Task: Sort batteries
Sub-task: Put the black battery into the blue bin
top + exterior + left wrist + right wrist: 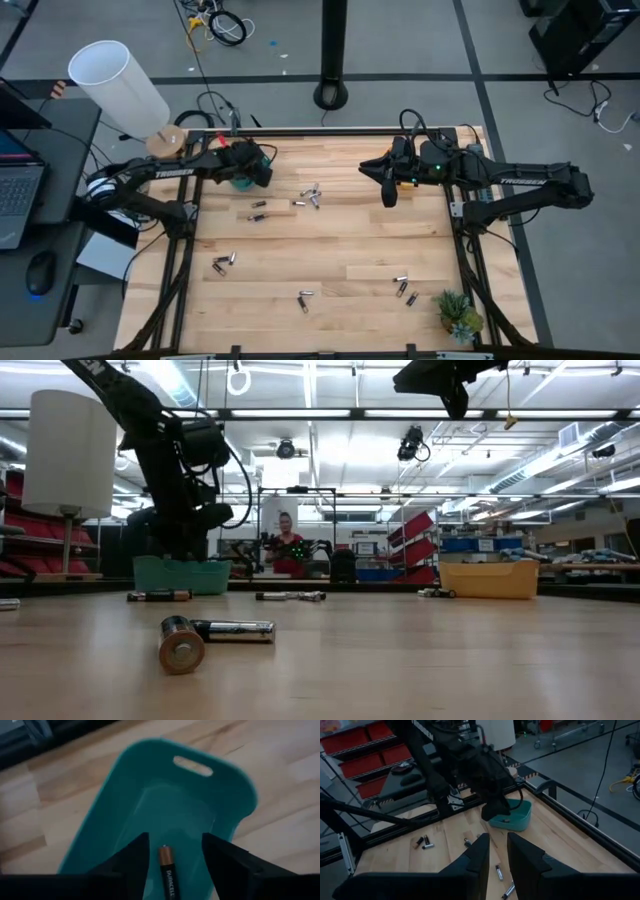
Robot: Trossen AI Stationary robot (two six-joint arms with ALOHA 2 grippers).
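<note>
Copper-topped and black, one battery (167, 874) sits right under the left wrist camera, between the two dark fingers (131, 865) of the left pincer (172, 852); those fingers stand wide apart and neither touches it, so the pincer holds nothing. The battery's long axis runs straight out along the fingers, copper end leading, and the floor of the teal bin (125, 795) lies just beyond and beneath it; whether it is already resting on that floor or on its way down I cannot tell. For the coming move the relation that counts is this: the unsorted batteries lie inward on the bench (330, 250) from the bin, the nearest being a battery (258, 205) just beside it and another (256, 216) close by, both lying roughly crosswise on the bench, with a small cluster (311, 194) between the two arms. The left pincer (243, 166) is the nearer to the first two; the cluster sits about midway to the right pincer (388, 195), which hovers high over the bench with its fingers (522, 852) drawn close and nothing between them. The high view best shows this spread, yet the left arm hides the bin's contents there. The low view best shows the orange bin (489, 579) at the far edge, and a fat battery (181, 644) end-on with a slim one (236, 630) behind it.
</note>
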